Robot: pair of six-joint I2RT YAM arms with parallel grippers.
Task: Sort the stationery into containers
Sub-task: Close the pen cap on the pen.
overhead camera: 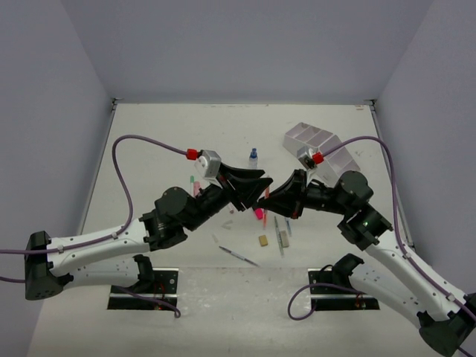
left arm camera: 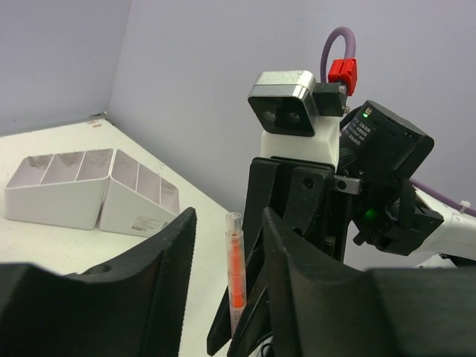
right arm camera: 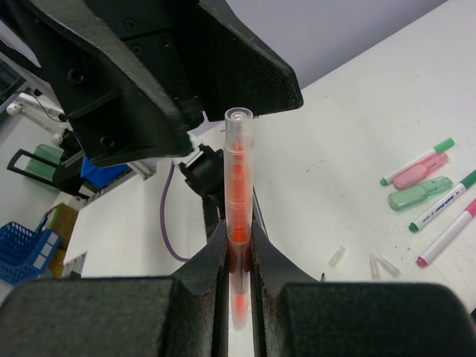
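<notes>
At tabletop (overhead camera: 163, 134) centre, right pincer (right arm camera: 238, 256): clamped on orange pen (right arm camera: 238, 178)
left pincer (left arm camera: 223, 253): partly open, closing
organizer (left arm camera: 74, 201): looks empty; sorting barely begun

One organizer (overhead camera: 320, 143), one bottle (overhead camera: 253, 158), two highlighters (right arm camera: 420, 171) (right arm camera: 421, 193).

Top external: fixed, high behind both arm bases (overhead camera: 141, 288), looking down and forward over the table (overhead camera: 163, 134). Wrist cameras sit close, facing each other — both frame the upright orange pen (left arm camera: 236, 279) between them. Left wrist and top external share the white organizer (left arm camera: 67, 201).
</notes>
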